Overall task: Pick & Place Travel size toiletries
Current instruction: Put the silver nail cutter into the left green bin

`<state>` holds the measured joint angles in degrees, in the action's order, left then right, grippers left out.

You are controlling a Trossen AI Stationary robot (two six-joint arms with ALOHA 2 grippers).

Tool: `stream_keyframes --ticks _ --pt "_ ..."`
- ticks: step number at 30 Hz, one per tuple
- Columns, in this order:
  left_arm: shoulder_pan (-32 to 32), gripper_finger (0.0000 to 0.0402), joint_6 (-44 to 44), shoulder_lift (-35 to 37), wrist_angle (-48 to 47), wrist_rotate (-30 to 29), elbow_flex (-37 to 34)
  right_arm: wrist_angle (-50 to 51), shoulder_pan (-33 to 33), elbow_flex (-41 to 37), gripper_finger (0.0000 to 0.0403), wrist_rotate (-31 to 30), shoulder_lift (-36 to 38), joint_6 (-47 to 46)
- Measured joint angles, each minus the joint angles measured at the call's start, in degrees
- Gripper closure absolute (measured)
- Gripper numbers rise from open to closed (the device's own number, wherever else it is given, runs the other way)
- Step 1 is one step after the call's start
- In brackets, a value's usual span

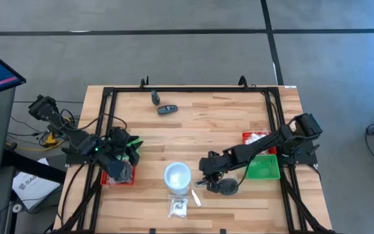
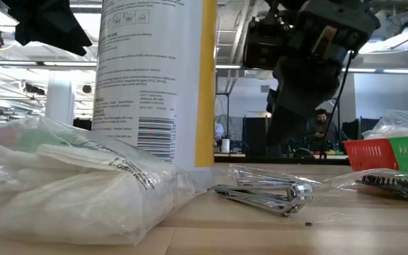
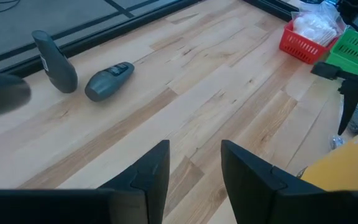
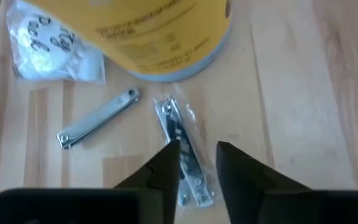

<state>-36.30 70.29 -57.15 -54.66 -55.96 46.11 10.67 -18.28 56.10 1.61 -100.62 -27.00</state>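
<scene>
The right gripper (image 4: 194,163), fingers spread a little, is hanging over a wrapped nail clipper (image 4: 182,152), with many toiletries still waiting.

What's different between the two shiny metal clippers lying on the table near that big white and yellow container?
The bare clipper lies unwrapped on the wood, while the wrapped clipper sits inside a clear crinkled sleeve. The bare clipper lies off to one side of the right gripper; the wrapped clipper lies directly beneath its parted fingers. They point in different directions. Both are slim, silvery nail clippers lying flat beside the container.
</scene>
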Motion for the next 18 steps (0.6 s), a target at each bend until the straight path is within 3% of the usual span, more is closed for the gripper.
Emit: stream_keyframes --ticks 10,18 --pt "0.0 0.0266 0.0 0.0 0.1 0.0 0.0 0.0 -0.2 0.0 0.0228 -0.1 0.0 0.6" --pt "0.0 0.0266 -0.1 0.0 0.3 0.0 0.0 -1.4 -0.5 0.1 0.0193 -0.4 -1.9 1.5"
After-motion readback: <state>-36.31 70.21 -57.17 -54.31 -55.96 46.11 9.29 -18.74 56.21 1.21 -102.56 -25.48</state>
